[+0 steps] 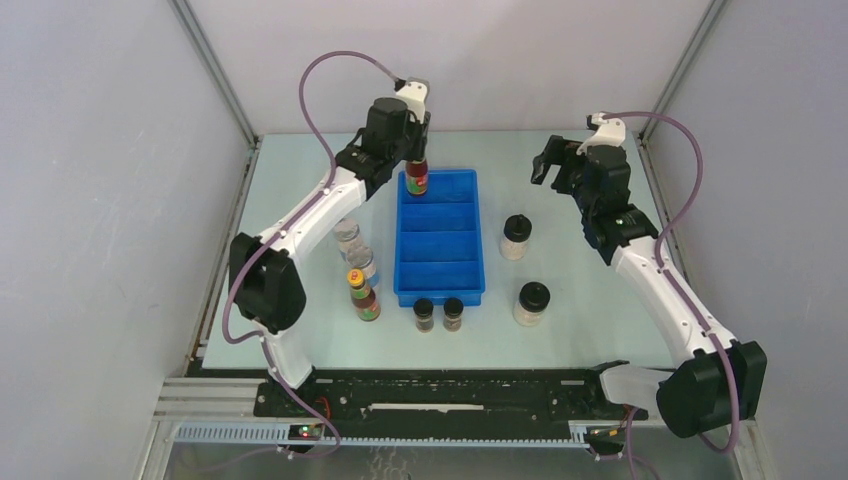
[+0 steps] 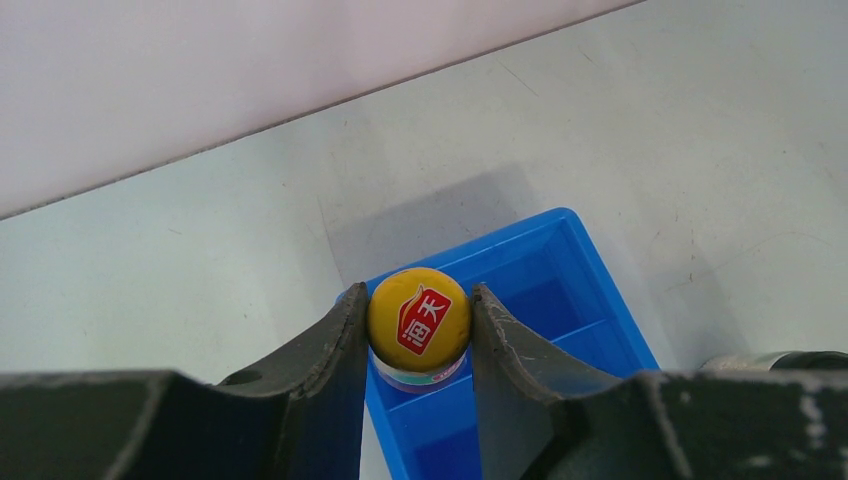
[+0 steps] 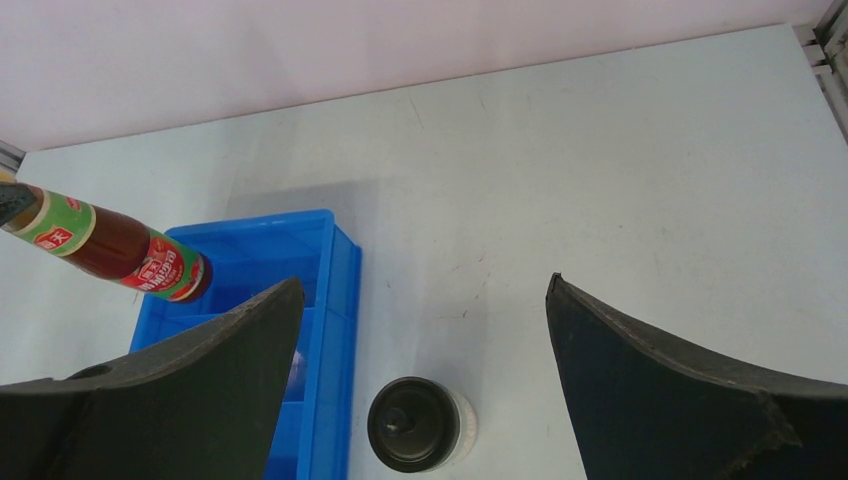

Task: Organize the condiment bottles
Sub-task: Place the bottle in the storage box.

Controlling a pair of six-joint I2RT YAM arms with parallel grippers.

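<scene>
Lower centre of the top view, two tiny dark jars (image 1: pixel 424 315) stand on the tabletop (image 1: pixel 580 330) just beside the near end of the blue tray (image 1: pixel 479 230); pale jars (image 1: pixel 531 303) stand to its right, a second red bottle (image 1: pixel 363 293) and grey-lidded jars (image 1: pixel 349 240) to its left, all unsorted. Upper centre, the left pincer (image 2: pixel 420 318) is clamped on the yellow cap of a red sauce bottle (image 1: pixel 417 179), upright over the tray's far compartment, apparently for sorting there; contact with the floor cannot be told. Upper right, the right pincer (image 3: pixel 424 283) hangs spread wide, empty; nothing obstructs that compartment.
</scene>
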